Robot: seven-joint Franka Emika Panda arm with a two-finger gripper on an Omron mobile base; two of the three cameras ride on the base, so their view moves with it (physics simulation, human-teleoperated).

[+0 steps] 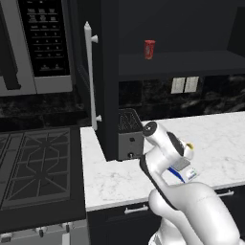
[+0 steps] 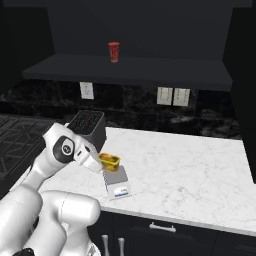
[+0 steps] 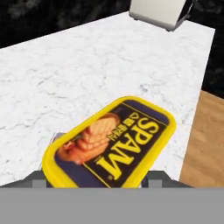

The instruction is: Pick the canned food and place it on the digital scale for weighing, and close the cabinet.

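one yellow canned food [image 2: 109, 160] is seen just above the digital scale [image 2: 116, 179], at the near edge of the white marble desk [image 2: 190, 165]. in the hand view the can [image 3: 111, 142] lies close before the camera, its label side up, and the tool [image 2: 100, 161] seems to be pinching it at its sides, though the fingertips are mostly hidden by the can. whether the can already touches the grey plate cannot be told. for this step, the can is best lowered straight and flat onto the middle of the plate, and released only when it rests there. the dark toaster [image 2: 89, 127] stands just behind. the cabinet [image 1: 107, 81] door is open, with a red can [image 1: 150, 49] on its shelf; closing is not yet done.
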